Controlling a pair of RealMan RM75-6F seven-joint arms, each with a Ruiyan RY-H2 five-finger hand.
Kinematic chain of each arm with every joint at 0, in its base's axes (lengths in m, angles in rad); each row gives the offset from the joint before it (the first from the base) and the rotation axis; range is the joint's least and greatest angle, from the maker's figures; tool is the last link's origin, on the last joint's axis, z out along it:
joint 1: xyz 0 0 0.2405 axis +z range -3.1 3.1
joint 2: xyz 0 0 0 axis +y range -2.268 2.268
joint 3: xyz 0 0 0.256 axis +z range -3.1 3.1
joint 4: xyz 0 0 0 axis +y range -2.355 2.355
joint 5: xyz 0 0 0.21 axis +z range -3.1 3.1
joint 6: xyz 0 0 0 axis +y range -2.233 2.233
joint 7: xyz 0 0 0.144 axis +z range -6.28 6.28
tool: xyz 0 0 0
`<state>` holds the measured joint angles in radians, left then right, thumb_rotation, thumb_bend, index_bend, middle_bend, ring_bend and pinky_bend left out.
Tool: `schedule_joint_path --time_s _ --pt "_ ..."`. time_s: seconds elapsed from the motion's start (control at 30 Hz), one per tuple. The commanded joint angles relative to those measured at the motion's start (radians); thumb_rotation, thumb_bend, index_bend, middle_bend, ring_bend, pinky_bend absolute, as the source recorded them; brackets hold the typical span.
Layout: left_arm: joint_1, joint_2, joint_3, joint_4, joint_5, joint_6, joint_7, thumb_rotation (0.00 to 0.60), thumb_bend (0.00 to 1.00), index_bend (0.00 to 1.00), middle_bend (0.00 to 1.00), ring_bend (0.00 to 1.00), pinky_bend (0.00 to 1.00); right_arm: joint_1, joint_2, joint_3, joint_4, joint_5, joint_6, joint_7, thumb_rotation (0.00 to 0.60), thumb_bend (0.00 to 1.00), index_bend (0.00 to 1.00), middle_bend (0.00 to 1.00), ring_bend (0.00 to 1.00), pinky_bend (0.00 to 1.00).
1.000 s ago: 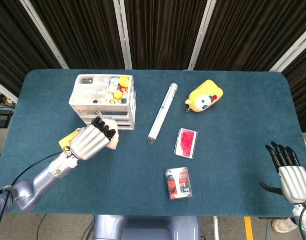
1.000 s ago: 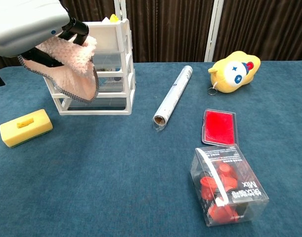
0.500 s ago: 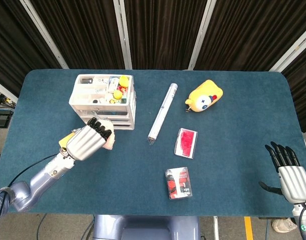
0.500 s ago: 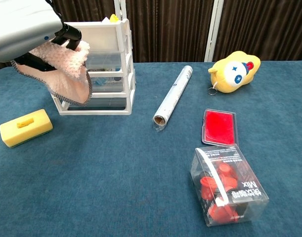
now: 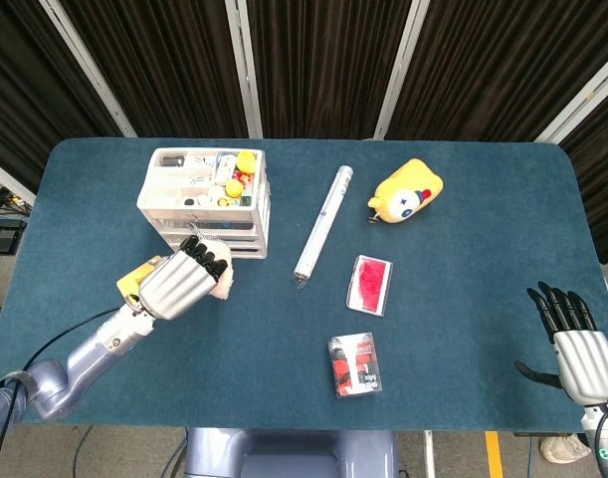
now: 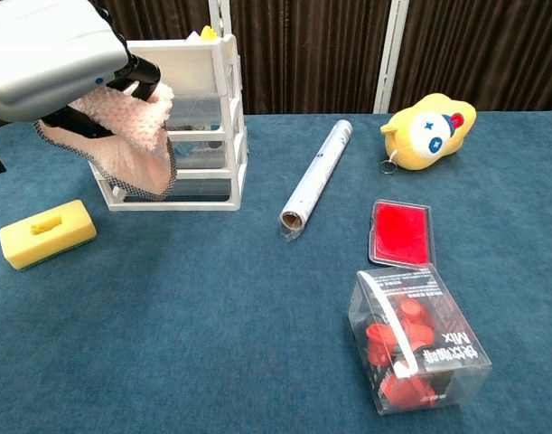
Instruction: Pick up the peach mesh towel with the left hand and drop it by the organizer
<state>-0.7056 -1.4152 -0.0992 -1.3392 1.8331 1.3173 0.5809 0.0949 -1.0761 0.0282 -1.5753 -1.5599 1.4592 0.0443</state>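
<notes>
My left hand (image 5: 181,280) (image 6: 54,56) grips the peach mesh towel (image 6: 131,136), which hangs from it above the table, its dark-edged lower hem loose. In the head view only a small pink part of the towel (image 5: 224,285) shows under the fingers. The hand hovers just in front of the white drawer organizer (image 5: 209,199) (image 6: 208,117). My right hand (image 5: 580,347) is held open above the table's near right corner, holding nothing; the chest view does not show it.
A yellow sponge (image 6: 47,233) lies on the table left of the organizer. A clear tube (image 5: 322,221), a yellow plush toy (image 5: 408,192), a red flat case (image 5: 371,284) and a clear box of red items (image 5: 354,364) lie toward the middle and right.
The left hand with the towel drifted slightly left and back, then returned right toward the organizer's front. The right hand has not moved.
</notes>
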Motion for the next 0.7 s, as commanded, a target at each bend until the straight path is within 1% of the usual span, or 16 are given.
schedule_joint_path --time_s 0.03,0.2,0.7 --pt "-0.003 -0.004 -0.005 0.004 -0.006 -0.001 -0.003 0.600 0.64 0.96 0.77 0.68 0.59 0.000 0.000 0.000 0.000 0.001 0.000 0.000 0.600 0.01 0.00 0.00 0.00 0.00" --pt "-0.008 -0.013 -0.010 0.013 -0.010 0.002 -0.007 0.600 0.64 0.96 0.77 0.68 0.59 0.000 0.000 0.001 -0.001 0.002 0.000 -0.001 0.600 0.01 0.00 0.00 0.00 0.00" --pt "-0.014 -0.022 -0.007 0.016 -0.018 -0.006 0.000 0.600 0.64 0.96 0.77 0.68 0.59 0.000 0.000 0.001 -0.001 0.002 0.000 0.000 0.600 0.01 0.00 0.00 0.00 0.00"
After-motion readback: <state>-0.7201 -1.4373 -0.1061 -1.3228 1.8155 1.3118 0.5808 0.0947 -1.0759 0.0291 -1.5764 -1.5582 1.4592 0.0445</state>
